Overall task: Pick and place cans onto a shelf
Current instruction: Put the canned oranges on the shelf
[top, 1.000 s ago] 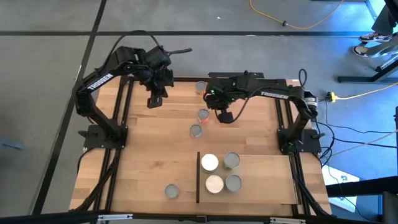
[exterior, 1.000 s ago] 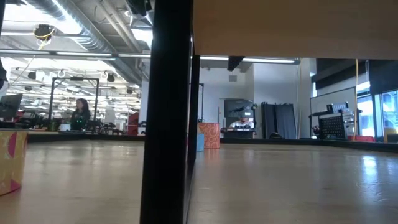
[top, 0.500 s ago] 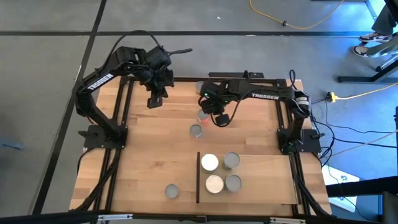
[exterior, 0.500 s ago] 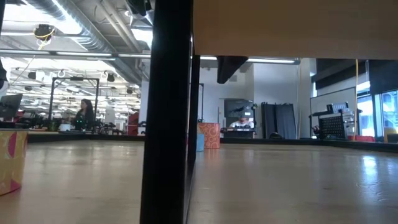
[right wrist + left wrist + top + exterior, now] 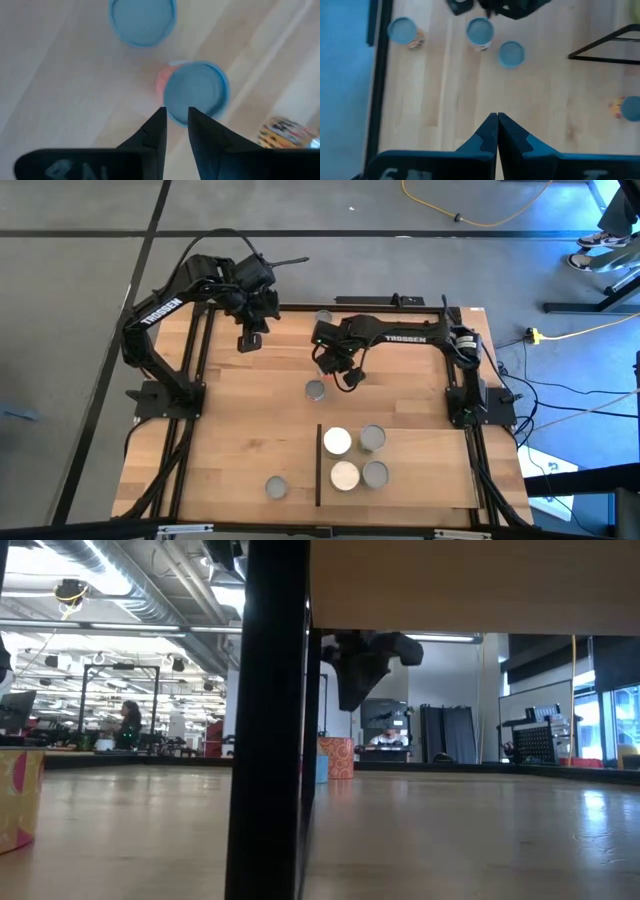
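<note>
My right gripper (image 5: 176,117) hangs a little above a can (image 5: 196,95) with an orange side, fingers pointing down and slightly open, the gap narrower than the can. In the high view the right gripper (image 5: 333,363) hides that can. Two more cans stand on the table nearby, one (image 5: 316,390) nearer the front and one (image 5: 323,318) at the far edge. Several cans (image 5: 337,442) stand on the shelf (image 5: 430,470) at the front right. Another can (image 5: 276,487) stands left of the shelf. My left gripper (image 5: 250,342) waits shut, raised at the far left.
The shelf's dark strip (image 5: 318,465) runs along its left edge. Black frame rails (image 5: 190,410) border the table's left and right sides. Bare wood lies between the loose cans and the left rail. In the low view a dark post (image 5: 270,720) blocks the middle.
My right gripper has gone toward the table's left edge and downward, rolling its wrist, and now stands over the can with the orange side. In the low view it has dropped into sight below the board. No can has moved.
</note>
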`<state>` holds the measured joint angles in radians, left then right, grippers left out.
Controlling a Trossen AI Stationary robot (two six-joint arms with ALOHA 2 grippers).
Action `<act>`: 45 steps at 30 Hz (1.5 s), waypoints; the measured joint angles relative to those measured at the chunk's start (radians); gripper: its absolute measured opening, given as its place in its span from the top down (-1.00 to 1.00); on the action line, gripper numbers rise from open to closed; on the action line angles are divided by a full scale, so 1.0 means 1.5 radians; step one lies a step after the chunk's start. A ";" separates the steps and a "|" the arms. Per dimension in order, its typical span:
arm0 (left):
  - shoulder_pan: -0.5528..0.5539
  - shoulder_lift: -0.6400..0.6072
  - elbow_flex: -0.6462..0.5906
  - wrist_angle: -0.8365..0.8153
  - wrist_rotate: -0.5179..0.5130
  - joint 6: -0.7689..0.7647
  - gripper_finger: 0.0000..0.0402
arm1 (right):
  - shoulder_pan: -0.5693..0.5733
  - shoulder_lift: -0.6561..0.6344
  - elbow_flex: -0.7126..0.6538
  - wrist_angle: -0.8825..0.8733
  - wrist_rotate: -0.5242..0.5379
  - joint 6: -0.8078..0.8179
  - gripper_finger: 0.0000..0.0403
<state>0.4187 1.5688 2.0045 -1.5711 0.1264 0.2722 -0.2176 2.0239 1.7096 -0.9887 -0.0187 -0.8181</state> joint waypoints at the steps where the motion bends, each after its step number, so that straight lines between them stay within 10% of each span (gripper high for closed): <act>1: 0.000 0.000 0.000 0.000 -0.006 0.000 1.00 | 0.000 0.006 0.000 0.003 -0.005 -0.002 0.60; 19: 0.004 0.001 0.000 0.000 -0.009 0.000 1.00 | -0.001 0.085 0.004 0.024 -0.001 -0.022 0.61; 27: 0.004 0.001 0.000 0.000 -0.009 0.000 1.00 | -0.001 0.088 0.016 0.012 0.005 0.021 0.95; 45: 0.004 0.000 0.000 0.000 -0.009 0.031 1.00 | 0.003 0.091 0.318 -0.236 0.098 0.107 0.98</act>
<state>0.4252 1.5694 2.0048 -1.5711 0.1131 0.3193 -0.2136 2.1601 2.1865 -1.3428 0.1277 -0.6580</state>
